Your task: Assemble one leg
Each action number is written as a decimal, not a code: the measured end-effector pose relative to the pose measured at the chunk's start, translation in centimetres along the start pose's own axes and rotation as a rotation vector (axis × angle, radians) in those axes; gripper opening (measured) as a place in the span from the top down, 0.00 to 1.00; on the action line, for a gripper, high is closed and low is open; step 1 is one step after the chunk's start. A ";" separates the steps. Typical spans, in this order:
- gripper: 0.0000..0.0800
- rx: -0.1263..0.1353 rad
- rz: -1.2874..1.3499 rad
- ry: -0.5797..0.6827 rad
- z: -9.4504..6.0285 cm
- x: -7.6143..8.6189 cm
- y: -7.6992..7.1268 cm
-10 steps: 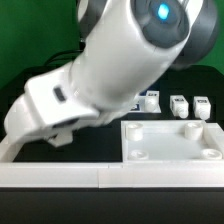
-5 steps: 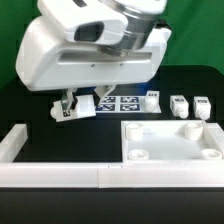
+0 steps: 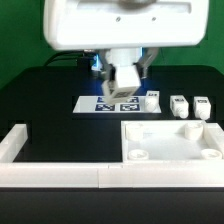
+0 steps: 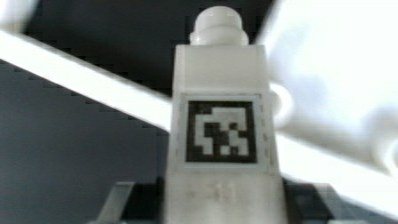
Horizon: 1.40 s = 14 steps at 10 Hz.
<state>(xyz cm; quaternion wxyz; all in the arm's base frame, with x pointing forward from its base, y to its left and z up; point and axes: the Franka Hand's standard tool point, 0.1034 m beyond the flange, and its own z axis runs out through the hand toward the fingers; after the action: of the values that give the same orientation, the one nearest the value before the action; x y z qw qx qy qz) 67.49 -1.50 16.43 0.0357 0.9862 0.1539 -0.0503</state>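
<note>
Versus half a second ago, the arm has swung from the left of the scene to the centre. The gripper (image 3: pixel 123 72) was low by the left end of the marker board (image 3: pixel 98 103); it now hangs higher, over the board's middle. The parts lying on the desk (image 3: pixel 40 100) look unmoved.

The gripper is clamped on the leg (image 3: pixel 124 84). In the wrist view the dark fingers (image 4: pixel 134 197) sit either side of its base.

The leg is off the desk, above the marker board. Its long axis is roughly vertical, slightly tilted in the exterior view. The rounded screw tip (image 4: pixel 217 20) points away from the gripper, down toward the desk, and the tag face (image 4: pixel 224 127) is turned to the wrist camera.

The square tabletop (image 3: pixel 170 147) lies flat at near right, well apart from the leg. Two small white parts (image 3: pixel 180 105) (image 3: pixel 202 106) stand just beyond it at far right. The white L-shaped rail (image 3: pixel 60 175) runs along the near edge and up the left.
</note>
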 end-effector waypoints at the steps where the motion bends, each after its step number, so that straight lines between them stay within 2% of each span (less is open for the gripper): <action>1: 0.64 -0.009 0.007 0.053 0.1 0.6 -0.7; 2: 0.64 -0.024 0.002 0.096 0.7 0.7 0.1; 3: 0.64 -0.039 0.007 0.150 0.6 0.9 0.4; 4: 0.64 -0.037 0.006 0.148 0.6 0.8 0.3; 5: 0.64 -0.020 0.048 0.147 0.7 0.6 -0.1; 6: 0.64 0.020 0.105 0.143 0.9 -0.2 -1.1; 8: 0.64 0.101 0.188 0.162 1.3 -0.5 -4.5; 9: 0.64 0.103 0.273 0.200 1.5 0.1 -6.3; 10: 0.64 0.088 0.290 0.217 1.5 0.7 -8.5; 12: 0.64 0.079 0.249 0.245 1.5 0.8 -7.5; 13: 0.64 0.068 0.247 0.301 1.3 1.4 -7.5; 14: 0.64 0.045 0.249 0.401 1.1 1.9 -7.4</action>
<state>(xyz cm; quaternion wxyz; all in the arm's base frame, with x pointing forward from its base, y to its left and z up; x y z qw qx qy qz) 66.88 5.94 14.69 -0.0116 0.9883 0.0337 0.1481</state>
